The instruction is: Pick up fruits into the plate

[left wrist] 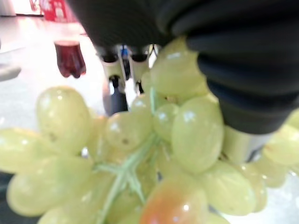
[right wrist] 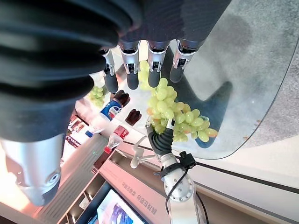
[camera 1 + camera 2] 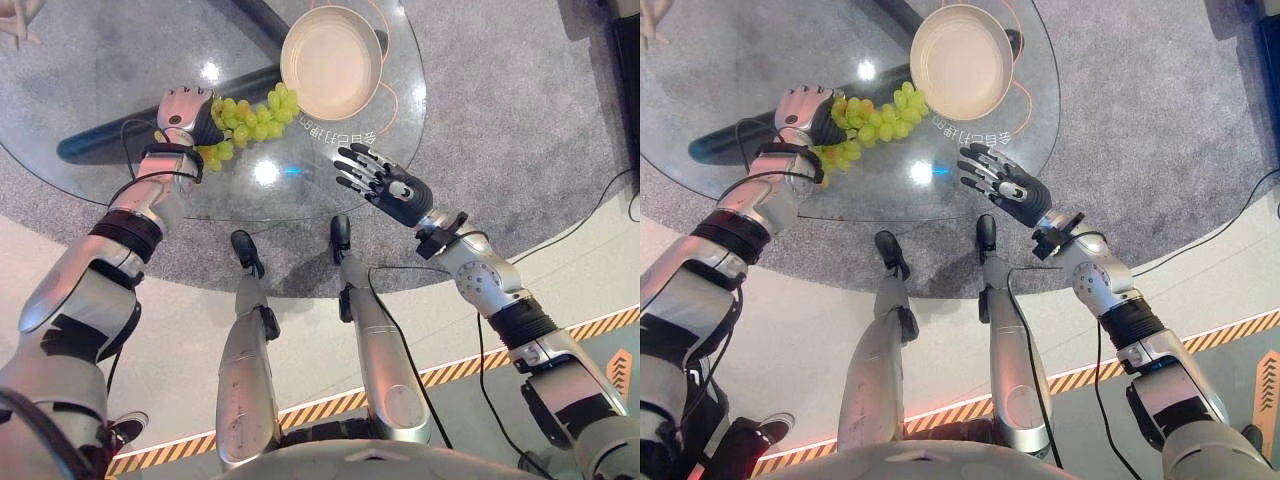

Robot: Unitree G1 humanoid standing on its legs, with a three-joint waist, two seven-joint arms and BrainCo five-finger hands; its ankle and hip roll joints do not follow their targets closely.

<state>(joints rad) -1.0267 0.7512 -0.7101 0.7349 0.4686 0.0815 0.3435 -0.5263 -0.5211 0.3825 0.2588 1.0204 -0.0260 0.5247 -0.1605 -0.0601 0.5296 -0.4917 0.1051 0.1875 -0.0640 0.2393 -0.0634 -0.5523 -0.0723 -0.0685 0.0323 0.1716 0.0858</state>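
A bunch of green grapes (image 3: 250,118) lies over the round glass table (image 3: 100,70), just left of a cream plate (image 3: 330,60) at the table's far side. My left hand (image 3: 185,112) is curled round the bunch's left end. Its wrist view shows the grapes (image 1: 187,135) pressed close against the dark cover, with one reddish grape low in the bunch. My right hand (image 3: 388,183) hovers open above the table's near right edge, fingers (image 2: 133,65) spread and straight, holding nothing. It sits below the plate (image 3: 960,60) and right of the grapes (image 3: 875,120).
A dark bar of the table's base (image 3: 110,135) shows through the glass under the left hand. Grey carpet (image 3: 520,90) surrounds the table. Yellow-black striped tape (image 3: 450,372) crosses the floor close to me.
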